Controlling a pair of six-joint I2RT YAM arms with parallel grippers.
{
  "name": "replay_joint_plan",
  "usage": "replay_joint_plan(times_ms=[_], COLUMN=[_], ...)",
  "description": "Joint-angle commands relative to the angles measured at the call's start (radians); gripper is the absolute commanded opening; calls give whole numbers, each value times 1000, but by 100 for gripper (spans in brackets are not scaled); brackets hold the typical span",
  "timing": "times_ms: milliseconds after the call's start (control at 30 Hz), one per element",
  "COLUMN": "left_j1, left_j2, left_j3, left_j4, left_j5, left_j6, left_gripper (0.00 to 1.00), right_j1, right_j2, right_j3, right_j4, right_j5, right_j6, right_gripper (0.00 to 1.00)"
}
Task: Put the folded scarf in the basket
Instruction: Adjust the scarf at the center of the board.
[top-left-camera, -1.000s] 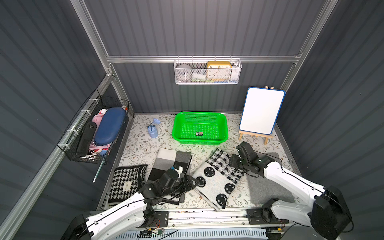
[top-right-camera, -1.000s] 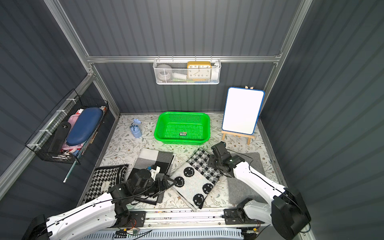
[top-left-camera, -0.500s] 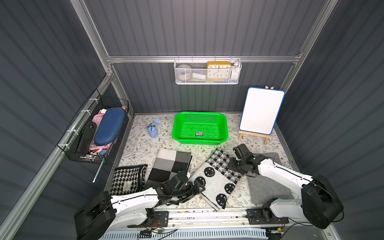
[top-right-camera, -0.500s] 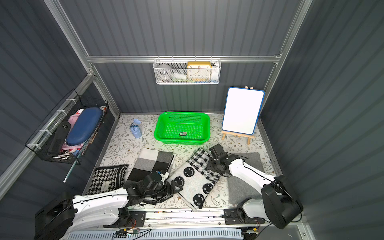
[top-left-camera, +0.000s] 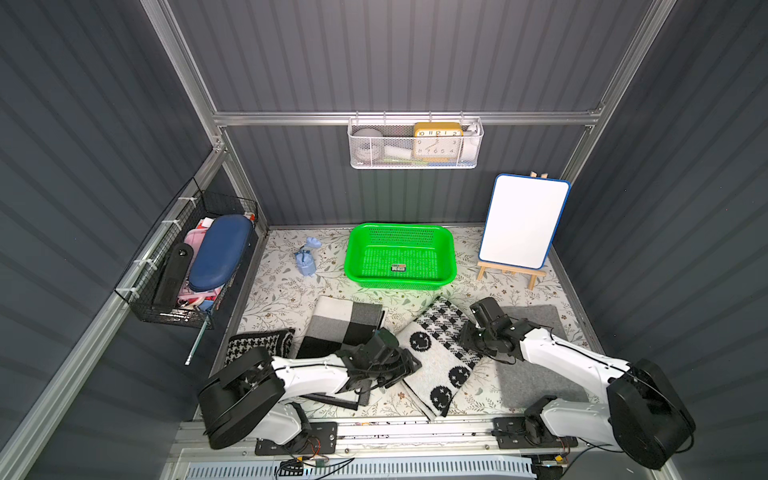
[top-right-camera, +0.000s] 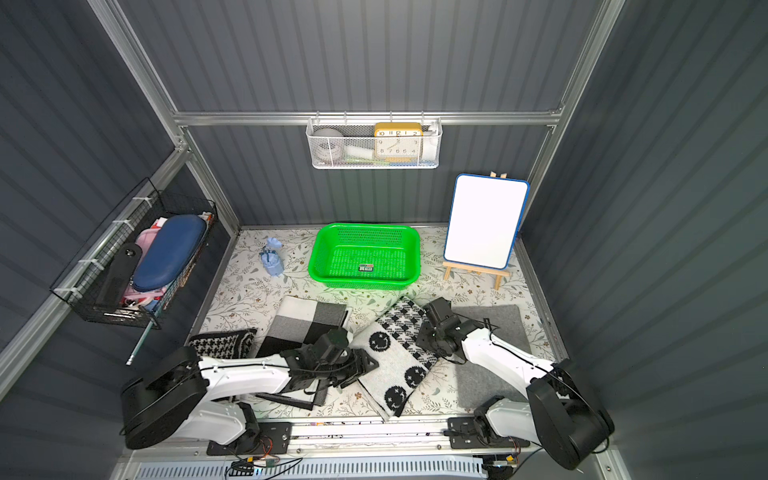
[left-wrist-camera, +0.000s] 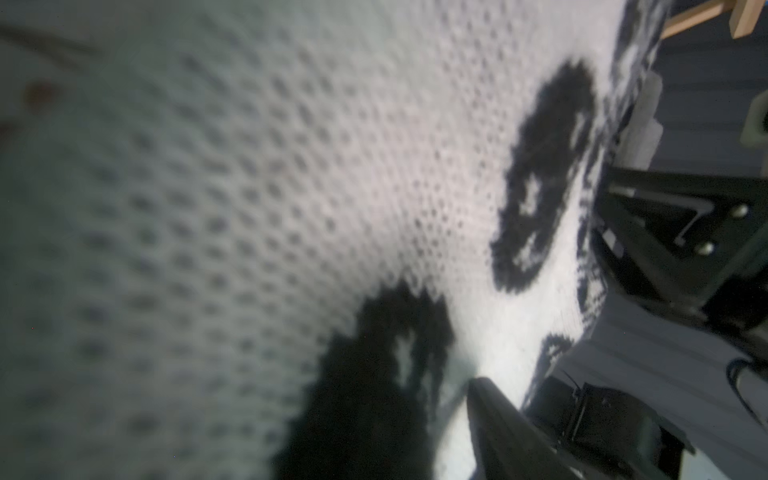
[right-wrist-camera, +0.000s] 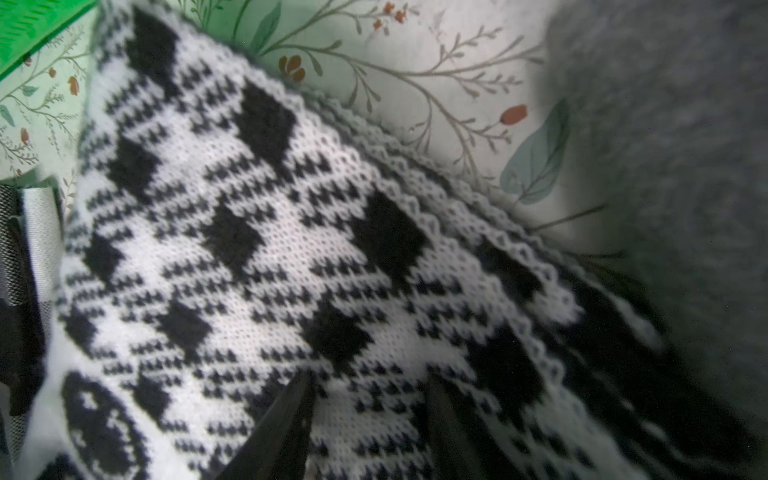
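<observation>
Floral tabletop (top-left-camera: 282, 291) carries the green basket (top-left-camera: 399, 226) at the back and the folded scarf (top-left-camera: 436, 349) flat in front, outside it, the right claw (right-wrist-camera: 369, 376) spread apart on its checked end, the left claw (top-left-camera: 409, 365) at its near edge, grip impossible to tell.

Floor (top-left-camera: 282, 291) showing floral print.
Basket (top-left-camera: 399, 284) sitting upright at back centre.
Small blue figure (top-left-camera: 305, 262) standing left of basket, apart from it.
Easel (top-left-camera: 523, 222) with whiteboard standing at back right.
Grey mat (top-left-camera: 528, 386) lying flat at front right.
Smiley scarf (top-left-camera: 436, 353) lying diagonally at front centre, just beside mat, with strip of floor showing between them at far end.
Check scarf (top-left-camera: 340, 320) lying left of it, near corner hidden.
Houndstooth scarf (top-left-camera: 257, 343) lying at front left edge, just beside check scarf.
</observation>
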Motion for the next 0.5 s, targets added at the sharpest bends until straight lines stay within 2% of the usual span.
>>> replay_joint_plan(times_ms=[0,200,367,467], left_j1=[18,150,222,267], left_j2=[39,-24,15,61], left_j3=[44,57,158,191], left_j4=[-57,-38,-108,-80], left_j5=[-68,-53,-64,-24], left_j6=[64,219,330,376], left_gripper=[56,57,69,78], right_j1=[14,79,174,244], right_j2=[-13,-30,-67,-118], right_j3=[-48,-87,-115,-137], right_j4=[-23,12,-2,-24], right_j5=[-37,-39,13,55], right_j6=[50,112,196,266], right_gripper=[48,48,48,48])
